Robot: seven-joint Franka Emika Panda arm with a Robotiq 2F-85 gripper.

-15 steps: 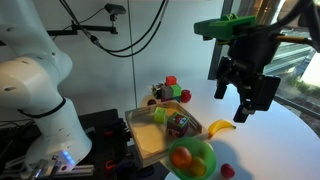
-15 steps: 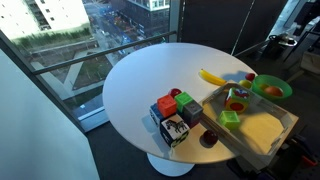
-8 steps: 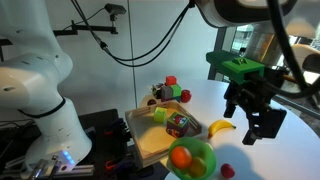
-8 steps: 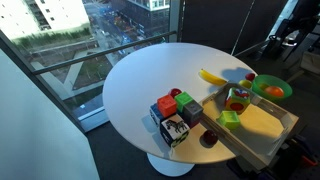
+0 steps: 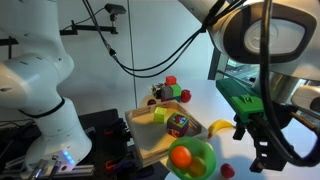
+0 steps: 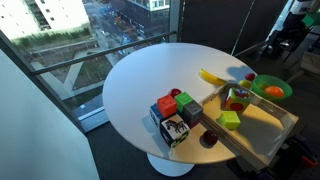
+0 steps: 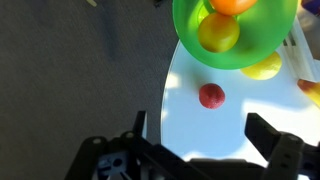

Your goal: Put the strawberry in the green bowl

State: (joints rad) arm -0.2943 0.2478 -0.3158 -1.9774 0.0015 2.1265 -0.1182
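The strawberry (image 7: 211, 96), small and red, lies on the white table just beyond my open gripper (image 7: 203, 135), between the lines of the two fingers and apart from them. The green bowl (image 7: 265, 35) sits past it and holds an orange fruit and a yellow-orange fruit. In an exterior view my gripper (image 5: 262, 158) hangs well above the table beside the strawberry (image 5: 227, 171) and the green bowl (image 5: 203, 152). In an exterior view the strawberry (image 6: 250, 77) lies beside the bowl (image 6: 258, 92).
A yellow banana (image 5: 220, 127) lies beside the bowl. A wooden tray (image 5: 145, 140) holds coloured blocks. More blocks and a red ball (image 5: 170, 80) stand behind it. The table edge runs close to the strawberry, with dark floor (image 7: 80, 70) beyond.
My gripper has come down and moved toward the table edge by the strawberry. The strawberry, the bowl and the other things have not moved.
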